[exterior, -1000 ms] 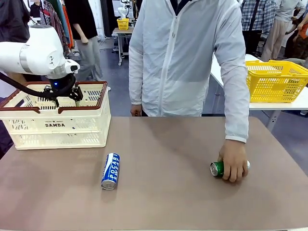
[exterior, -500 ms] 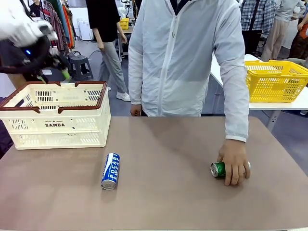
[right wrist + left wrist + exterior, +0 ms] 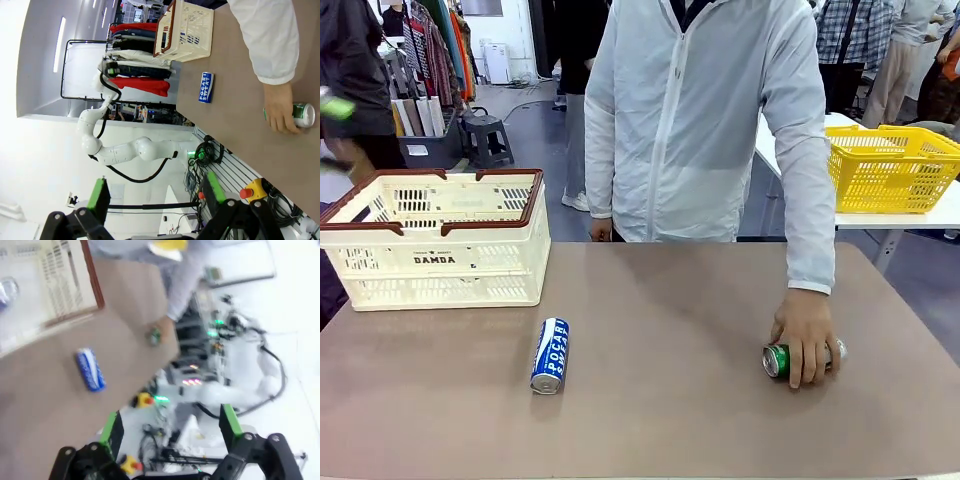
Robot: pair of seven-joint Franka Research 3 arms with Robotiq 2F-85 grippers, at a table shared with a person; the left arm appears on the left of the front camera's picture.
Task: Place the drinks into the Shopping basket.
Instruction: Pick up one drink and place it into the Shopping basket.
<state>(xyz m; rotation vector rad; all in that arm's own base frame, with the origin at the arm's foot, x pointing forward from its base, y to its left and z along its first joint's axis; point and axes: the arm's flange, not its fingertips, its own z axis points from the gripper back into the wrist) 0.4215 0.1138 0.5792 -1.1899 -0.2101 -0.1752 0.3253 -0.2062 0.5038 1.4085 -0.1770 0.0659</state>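
- Brown table (image 3: 670, 300), one.
- Cream-white slotted plastic shopping basket with a dark brown rim and "DAMDA" on its side (image 3: 440, 262), one. It sits at the table's far left. A blurred bluish shape (image 3: 7, 290) inside it cannot be named.
- Slim blue-and-white metal can (image 3: 549, 356), one. It lies on its side near the basket's front, uncovered.
- Slim green metal can (image 3: 776, 360), one. It lies at the right, with the person's hand (image 3: 806, 330) over it.
- Bright yellow mesh basket (image 3: 892, 168), one, on the neighbouring white table.
- Left gripper (image 3: 171, 440) and right gripper (image 3: 157, 200), two. Both are spread wide and empty, well apart from the cans.
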